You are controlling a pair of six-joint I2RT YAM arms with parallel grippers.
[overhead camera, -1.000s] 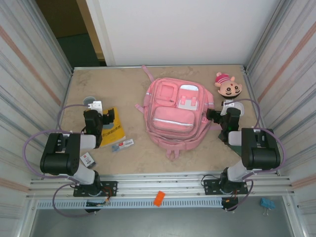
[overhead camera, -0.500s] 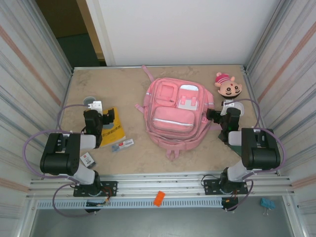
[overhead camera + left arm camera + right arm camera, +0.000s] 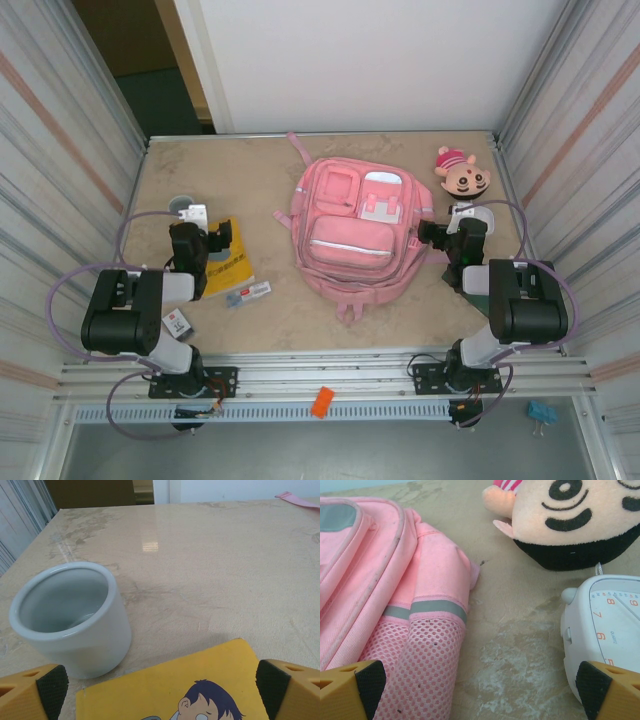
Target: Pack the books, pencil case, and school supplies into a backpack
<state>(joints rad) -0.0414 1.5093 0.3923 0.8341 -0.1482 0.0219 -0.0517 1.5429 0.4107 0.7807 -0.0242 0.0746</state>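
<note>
No change since earlier frames: arms and items unmoved.
- Left tool (image 3: 161, 685): fingers apart, empty, over books (image 3: 234, 266), facing grey cup (image 3: 70, 617).
- Right tool (image 3: 480, 685): fingers apart, empty, between backpack (image 3: 350, 235) and white clock (image 3: 605, 630).
- Backpack: flat, mid-desk (image 3: 250, 170).
- School supplies (image 3: 248, 295): on desk, just beside books.

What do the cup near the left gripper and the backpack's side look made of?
Cup: likely glazed ceramic, pale grey, thick smooth rim with a soft sheen; possibly plastic. Backpack: matte pink woven fabric; its side pocket is perforated mesh under a grey band.
</note>
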